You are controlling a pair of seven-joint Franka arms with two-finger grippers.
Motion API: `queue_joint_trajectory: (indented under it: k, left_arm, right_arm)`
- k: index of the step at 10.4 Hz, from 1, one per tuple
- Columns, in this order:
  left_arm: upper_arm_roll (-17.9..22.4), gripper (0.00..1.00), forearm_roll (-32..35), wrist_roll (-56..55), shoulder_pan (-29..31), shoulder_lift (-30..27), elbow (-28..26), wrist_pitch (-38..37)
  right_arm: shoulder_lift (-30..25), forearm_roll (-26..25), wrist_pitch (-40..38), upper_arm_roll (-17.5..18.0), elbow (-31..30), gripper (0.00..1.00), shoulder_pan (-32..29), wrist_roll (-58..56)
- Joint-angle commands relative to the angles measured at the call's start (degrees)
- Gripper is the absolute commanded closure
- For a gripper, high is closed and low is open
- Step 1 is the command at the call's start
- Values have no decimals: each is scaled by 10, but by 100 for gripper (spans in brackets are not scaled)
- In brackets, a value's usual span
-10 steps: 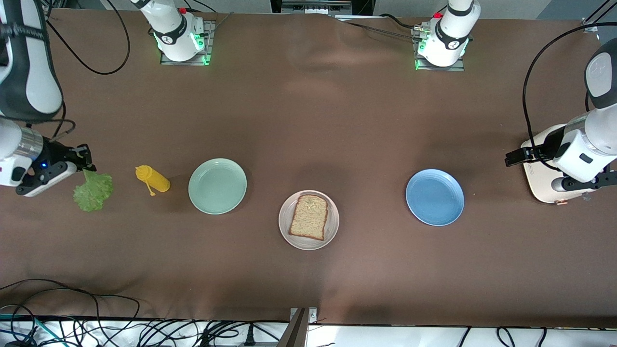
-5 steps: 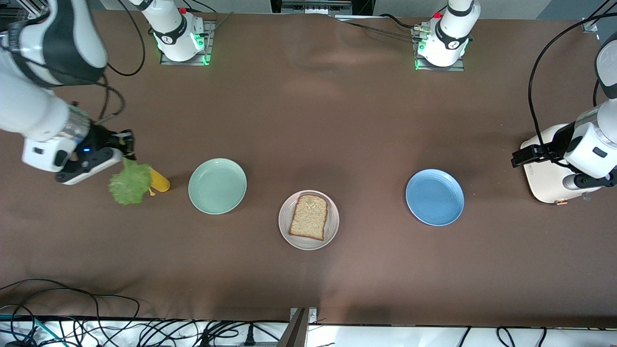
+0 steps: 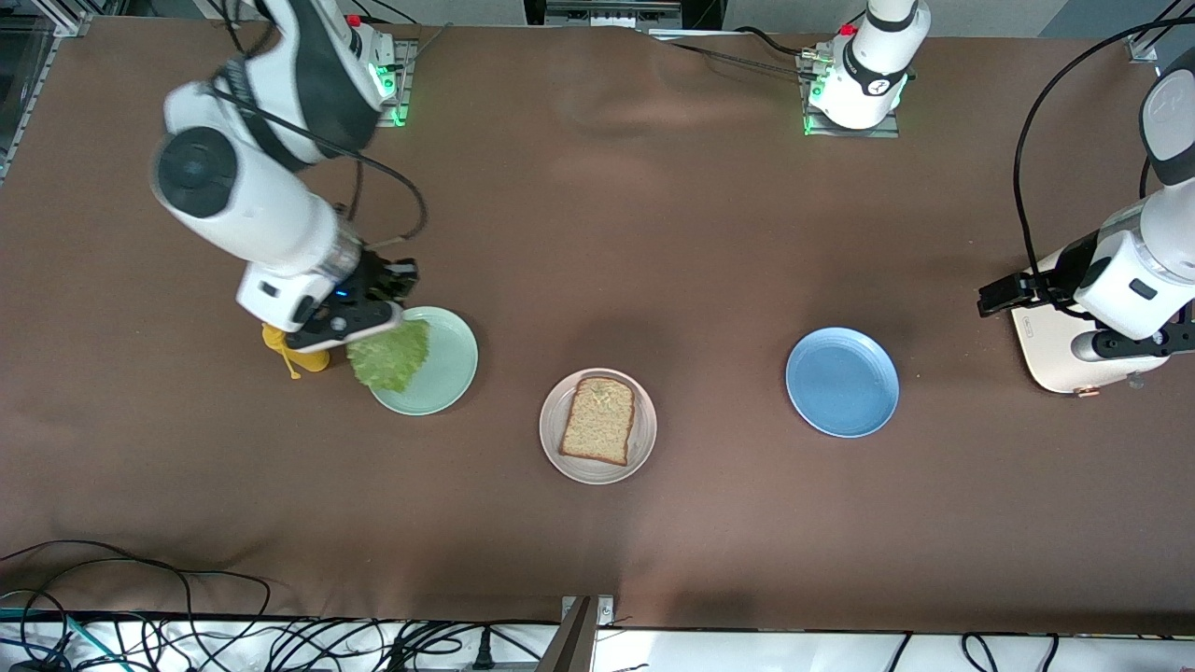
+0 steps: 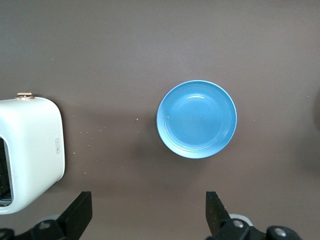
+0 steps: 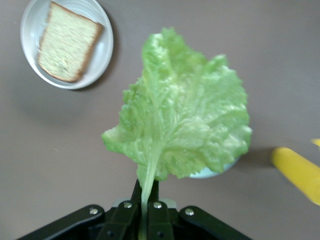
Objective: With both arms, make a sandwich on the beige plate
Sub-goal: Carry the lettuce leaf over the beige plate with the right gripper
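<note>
**A:** The fingers (image 5: 145, 197) of the right gripper (image 5: 145, 200) are pressed together on the stem of the lettuce leaf (image 5: 182, 120); the leaf hangs over the mint-green plate (image 3: 448, 359), just beside the yellow bottle (image 3: 297, 355). And the left gripper (image 4: 147, 215)?

**B:** Its fingers are spread with nothing in them. That arm waits over the surface (image 3: 653, 233) between the blue plate (image 3: 842, 382) and the toaster (image 3: 1055, 345), toward its own end.

**A:** Where is the sandwich so far?

**B:** One slice of bread (image 3: 598, 420) lies flat on the beige plate (image 3: 644, 448), nearer the front camera than the two other plates. No lettuce or top slice is on it yet.

**A:** How will the leaf handle?

**B:** I'd judge it light, limp and easily torn (the ruffled edges droop freely). The stem is the firmest place to hold, as now. It will likely flop as it is laid down, so lowering it close over the bread before letting go seems wise.
</note>
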Motion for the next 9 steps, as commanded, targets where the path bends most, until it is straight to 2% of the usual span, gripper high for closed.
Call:
queue_joint_trajectory:
  k: [1,3,5,7,9]
  left_arm:
    - [-4,0,14,3,-1,-5,20,-12]
    - [-1,0,14,3,-1,-5,21,-12]
    - [-1,0,15,4,-1,-5,21,-12]
    - [-1,0,15,4,-1,-5,21,-12]
    - [-2,0,14,4,-1,-5,21,-12]
  right_arm:
    - [81,4,-2,-10,93,100,65,92]
    - [146,5,11,-9,155,100,88,122]
    - [212,0,83,-9,202,100,113,194]
    - [270,-1,185,-11,217,100,132,231]
    - [309,-7,261,-32,218,100,153,232]
